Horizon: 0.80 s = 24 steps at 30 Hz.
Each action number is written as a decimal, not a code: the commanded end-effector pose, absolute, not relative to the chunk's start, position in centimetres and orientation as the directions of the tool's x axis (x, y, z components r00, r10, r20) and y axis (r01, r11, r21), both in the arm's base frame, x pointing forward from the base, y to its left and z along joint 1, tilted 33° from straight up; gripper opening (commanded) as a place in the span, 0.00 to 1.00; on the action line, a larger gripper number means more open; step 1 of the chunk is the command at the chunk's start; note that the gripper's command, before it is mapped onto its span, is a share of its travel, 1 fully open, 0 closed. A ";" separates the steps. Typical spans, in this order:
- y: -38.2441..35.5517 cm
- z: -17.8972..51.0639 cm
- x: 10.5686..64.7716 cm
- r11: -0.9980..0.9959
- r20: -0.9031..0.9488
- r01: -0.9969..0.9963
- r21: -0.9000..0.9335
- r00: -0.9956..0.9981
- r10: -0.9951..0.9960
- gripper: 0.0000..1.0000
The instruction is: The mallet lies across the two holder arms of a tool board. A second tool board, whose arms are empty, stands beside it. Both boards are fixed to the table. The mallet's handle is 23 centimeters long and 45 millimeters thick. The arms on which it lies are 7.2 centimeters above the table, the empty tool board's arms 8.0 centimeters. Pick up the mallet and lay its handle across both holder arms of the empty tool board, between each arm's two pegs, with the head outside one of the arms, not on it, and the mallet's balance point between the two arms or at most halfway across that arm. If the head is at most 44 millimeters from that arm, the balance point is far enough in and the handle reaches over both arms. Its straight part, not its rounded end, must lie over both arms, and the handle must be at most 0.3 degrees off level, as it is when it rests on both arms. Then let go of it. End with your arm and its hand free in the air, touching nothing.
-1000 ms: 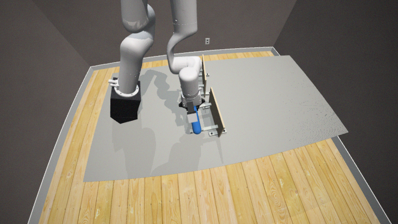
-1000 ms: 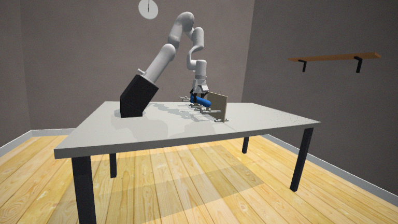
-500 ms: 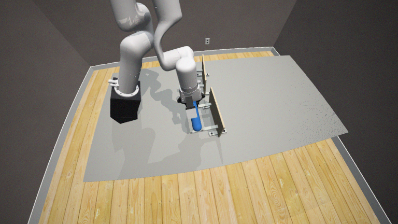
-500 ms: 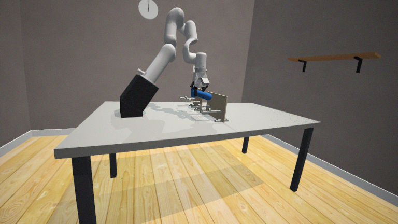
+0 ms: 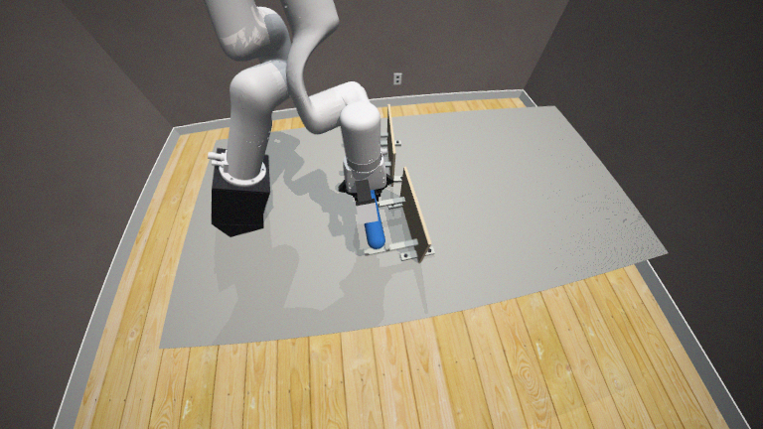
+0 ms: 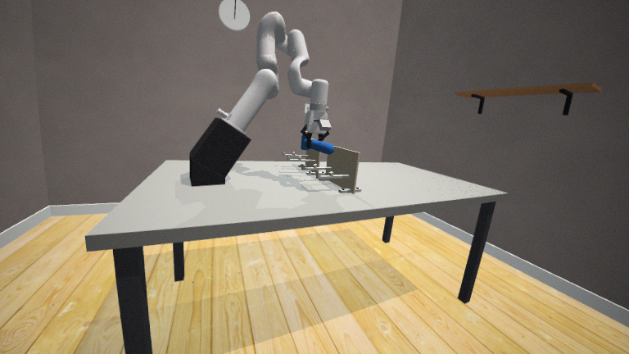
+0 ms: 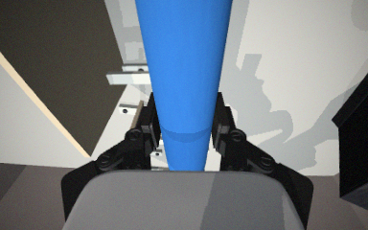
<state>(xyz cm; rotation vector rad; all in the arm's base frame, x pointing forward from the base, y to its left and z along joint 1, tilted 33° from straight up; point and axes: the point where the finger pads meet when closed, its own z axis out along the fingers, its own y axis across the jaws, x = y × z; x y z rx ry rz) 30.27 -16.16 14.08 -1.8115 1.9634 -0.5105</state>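
Note:
My gripper (image 5: 368, 193) is shut on the blue handle of the mallet (image 5: 375, 228), close to the head end. The mallet's head is mostly hidden under my wrist. In the side view the mallet (image 6: 319, 145) hangs roughly level, a little above the holder arms (image 6: 326, 174) of the nearer tool board (image 6: 344, 169), touching neither arm. In the wrist view the handle (image 7: 184, 72) runs straight away from my fingers, over a grey holder arm (image 7: 126, 77). The farther tool board (image 5: 390, 140) stands just behind, and its arms (image 6: 294, 155) are empty.
The black robot base (image 5: 239, 200) stands on the table to the left of the boards. The boards' upright panels rise just right of the mallet. A wall shelf (image 6: 526, 91) hangs far to the right, away from the table.

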 end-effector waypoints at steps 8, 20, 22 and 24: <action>-13.0 14.4 31.8 0.084 -0.077 -0.870 -0.486 -0.053 -0.996 0.00; -5.3 14.8 33.9 0.077 -0.077 -0.911 -0.406 -0.050 -0.996 0.00; -4.2 14.8 34.0 0.075 -0.072 -0.914 -0.399 -0.051 -0.996 0.00; -2.4 15.0 34.3 0.074 -0.063 -0.917 -0.392 -0.053 -0.997 0.00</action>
